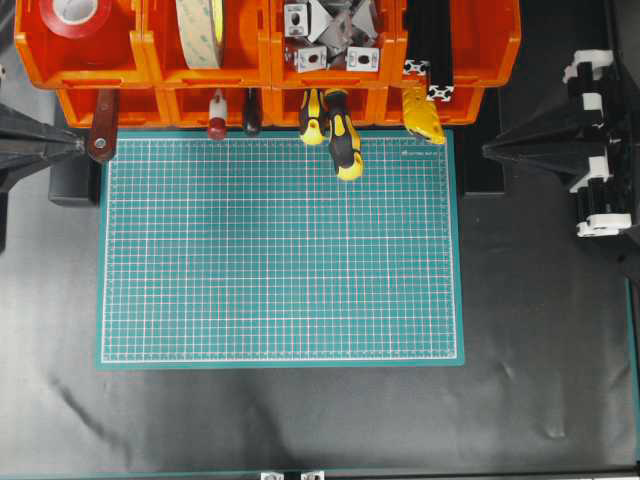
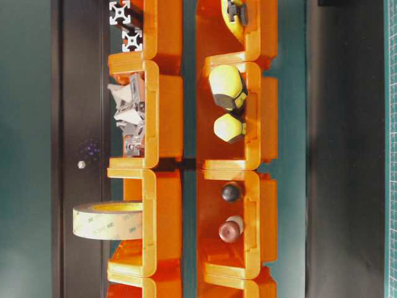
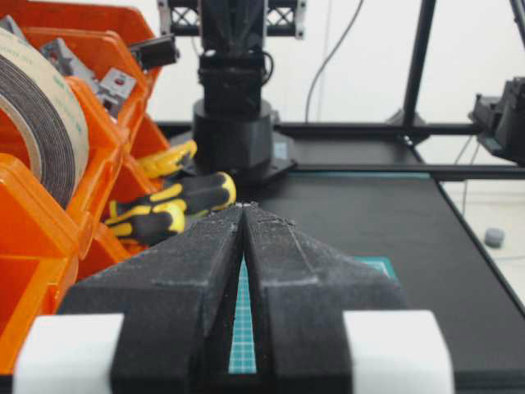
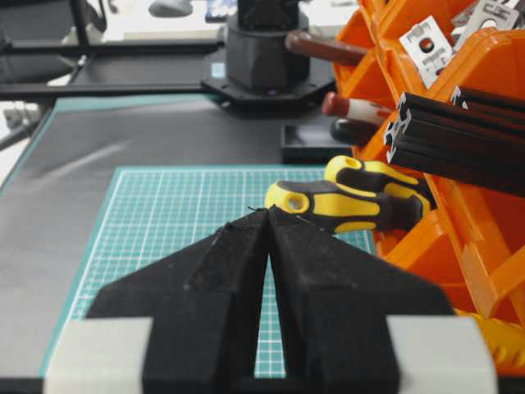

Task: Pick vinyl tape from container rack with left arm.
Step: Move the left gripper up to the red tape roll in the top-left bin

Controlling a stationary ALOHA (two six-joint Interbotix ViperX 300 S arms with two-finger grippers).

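The orange container rack (image 1: 265,70) runs along the far edge of the table, just above the top edge of the green cutting mat (image 1: 280,245). The vinyl tape (image 1: 76,15), a glossy red ring with a white core, lies flat in the rack's upper-row bin at the left end, cut off by the top of the overhead view. In the next bin along, the bigger cream-tan tape roll (image 1: 201,32) stands on its edge, then comes a bin of grey metal brackets (image 1: 330,35), then one with black slotted bars (image 1: 428,50). From the lower row, tool handles poke out over the mat's top edge: a brown one (image 1: 102,128) near the mat's left corner, a red-tipped one (image 1: 217,115), two yellow-and-black screwdriver handles (image 1: 330,128), and a yellow tool (image 1: 424,118) toward the right.

The left arm (image 1: 30,145) is parked at the left edge of the table, beside the rack's left end and well apart from the red roll. Its pincer, the left gripper (image 3: 244,207), has both fingers pressed together at the tips with nothing between them. The right gripper (image 4: 267,212) sits at the right edge of the table with its fingers likewise closed tip to tip and empty, pointing across the mat toward the screwdriver handles
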